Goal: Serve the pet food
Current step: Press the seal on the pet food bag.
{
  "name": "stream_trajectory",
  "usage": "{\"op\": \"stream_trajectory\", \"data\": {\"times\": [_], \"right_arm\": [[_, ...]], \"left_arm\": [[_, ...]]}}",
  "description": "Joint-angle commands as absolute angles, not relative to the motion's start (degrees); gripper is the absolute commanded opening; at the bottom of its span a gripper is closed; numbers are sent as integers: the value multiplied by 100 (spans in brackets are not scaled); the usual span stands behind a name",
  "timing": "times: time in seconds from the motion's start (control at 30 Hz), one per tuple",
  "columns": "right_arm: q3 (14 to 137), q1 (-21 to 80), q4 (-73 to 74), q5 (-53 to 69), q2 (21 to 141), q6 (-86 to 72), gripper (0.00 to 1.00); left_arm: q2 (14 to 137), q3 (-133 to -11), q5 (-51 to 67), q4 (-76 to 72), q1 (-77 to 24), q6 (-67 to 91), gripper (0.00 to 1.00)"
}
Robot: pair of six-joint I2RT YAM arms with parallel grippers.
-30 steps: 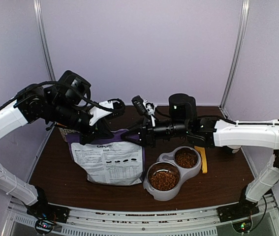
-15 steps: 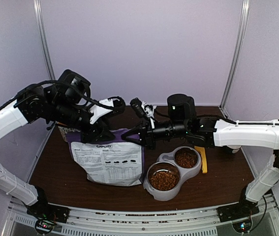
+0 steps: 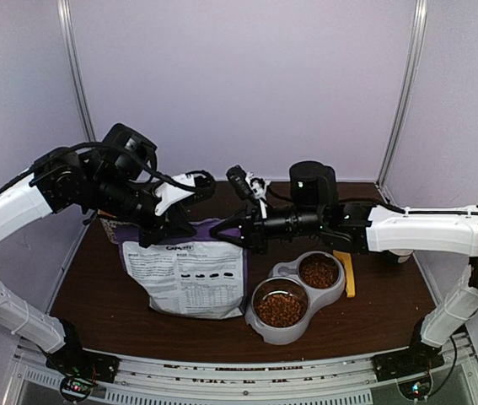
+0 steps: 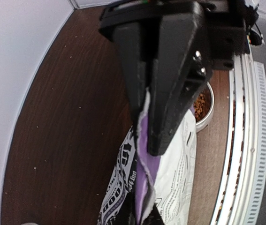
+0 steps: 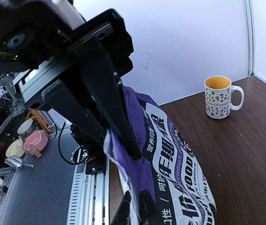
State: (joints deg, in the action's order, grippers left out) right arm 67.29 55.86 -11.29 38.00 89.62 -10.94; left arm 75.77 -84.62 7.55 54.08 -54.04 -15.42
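The pet food is reddish-brown kibble (image 3: 279,309) that fills both round wells of a grey double bowl (image 3: 282,272) on the near right of the brown table (image 3: 373,321); the nearer well holds the larger heap and the farther well a smaller one; more kibble may be in the bag, but its inside is hidden

A purple-and-white bag (image 3: 184,278) lies just left of the double bowl, its printed white panel facing up and its opened top edge lifted toward the back wall; each arm grips that edge; the left gripper (image 3: 156,226) holds it near the middle, and the left wrist view shows its dark fingers (image 4: 170,93) pressed together on the torn purple rim of the bag (image 4: 170,178), with no gap showing but the film itself; a sliver of the bowl's kibble (image 4: 200,104) shows past the fingers there

The right gripper (image 3: 228,234) reaches in from the right and pinches the top-right corner; in the right wrist view its jaws are closed flat on the bag's ragged edge, with the striped, lettered side of the bag (image 5: 170,159) hanging below them

A yellow scoop (image 3: 348,274) lies on the table just right of the double bowl, apart from both grippers; a white patterned mug (image 5: 219,97) with an orange inside stands upright near the back wall, close to the bag's top-left corner
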Motion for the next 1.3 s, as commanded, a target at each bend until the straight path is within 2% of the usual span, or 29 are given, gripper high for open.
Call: {"op": "stream_trajectory", "data": {"times": [0.0,0.07,0.13,0.33,0.4,0.43,0.53,0.57,0.63,0.7,0.73,0.77,0.8,0.9,1.1,1.27], "right_arm": [[6584,5488,-1614,3850,8579,-1337,11],[6409,5445,-1761,3793,8485,-1408,23],[6234,5386,-1884,3771,8420,-1489,30],[6036,5300,-1831,3823,8351,-1502,40],[6038,5300,-1745,3796,8350,-1450,41],[6038,5302,-1721,3757,8352,-1436,38],[6040,5301,-1679,3698,8365,-1413,21],[6046,5300,-1689,3697,8367,-1419,11],[6059,5300,-1711,3732,8384,-1440,1],[6054,5306,-1744,3748,8380,-1454,0],[6048,5301,-1768,3756,8377,-1463,0],[6045,5300,-1780,3761,8362,-1467,0],[6039,5302,-1790,3772,8348,-1468,0],[6029,5300,-1810,3790,8292,-1472,0],[5986,5301,-1819,3769,8190,-1459,0],[5981,5304,-1819,3735,8131,-1455,0]], "left_arm": [[7603,-8372,725,5283,-5305,-1602,0],[7583,-8367,788,5290,-5300,-1593,0],[7539,-8376,830,5275,-5304,-1574,0],[7512,-8435,827,5256,-5291,-1551,0],[7523,-8451,828,5258,-5291,-1550,0],[7531,-8455,828,5256,-5291,-1554,0],[7532,-8453,821,5256,-5291,-1541,0],[7526,-8455,826,5256,-5291,-1542,0],[7523,-8464,827,5250,-5291,-1534,0],[7531,-8492,908,5180,-5291,-1510,0],[7551,-8536,1012,5144,-5291,-1479,10],[7584,-8594,1174,5101,-5291,-1434,26],[7630,-8655,1366,5064,-5291,-1402,35],[7826,-8869,1746,5012,-5291,-1386,43],[8294,-9186,1975,4992,-5291,-1460,44],[8471,-9242,2155,5001,-5291,-1515,32]]}}
